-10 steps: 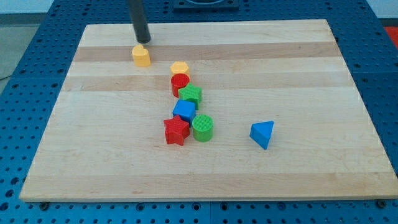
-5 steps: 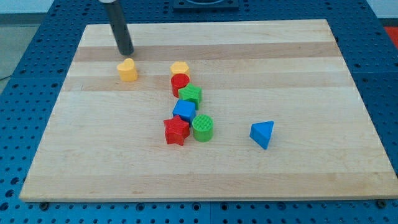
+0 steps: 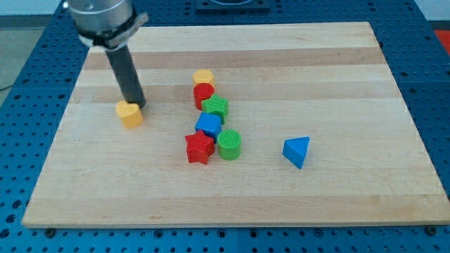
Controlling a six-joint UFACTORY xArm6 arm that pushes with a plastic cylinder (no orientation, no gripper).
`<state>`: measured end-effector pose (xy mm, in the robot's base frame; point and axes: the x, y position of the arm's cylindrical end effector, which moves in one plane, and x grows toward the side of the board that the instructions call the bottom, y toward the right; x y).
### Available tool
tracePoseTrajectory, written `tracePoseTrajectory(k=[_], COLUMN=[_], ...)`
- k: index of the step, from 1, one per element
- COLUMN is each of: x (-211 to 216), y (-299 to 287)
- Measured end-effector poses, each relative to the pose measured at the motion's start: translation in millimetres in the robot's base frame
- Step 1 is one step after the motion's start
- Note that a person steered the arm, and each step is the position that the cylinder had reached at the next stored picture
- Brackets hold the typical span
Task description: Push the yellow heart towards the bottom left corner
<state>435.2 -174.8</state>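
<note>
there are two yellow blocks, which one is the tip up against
The yellow heart, alone at the view's left; my tip sits at its upper right edge. The other yellow block tops the cluster, above the red cylinder.

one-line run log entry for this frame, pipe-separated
tip: my tip touching yellow heart on its upper right | heart: left half of board, mid-height | rest: six-block cluster at centre, blue triangle apart on right | goal: not yet reached

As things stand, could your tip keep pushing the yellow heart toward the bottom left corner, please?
Probably yes. My tip sits against the yellow heart on its upper-right side, and the board between the heart and that corner holds no blocks.
</note>
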Motion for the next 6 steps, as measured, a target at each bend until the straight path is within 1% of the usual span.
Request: tracePoseTrajectory(k=[1, 2, 3, 4, 5, 6], x=[63.2, 60.6, 32.0, 44.5, 79.7, 66.8], y=[-0.2, -0.3, -9.0, -31.3, -31.4, -40.3])
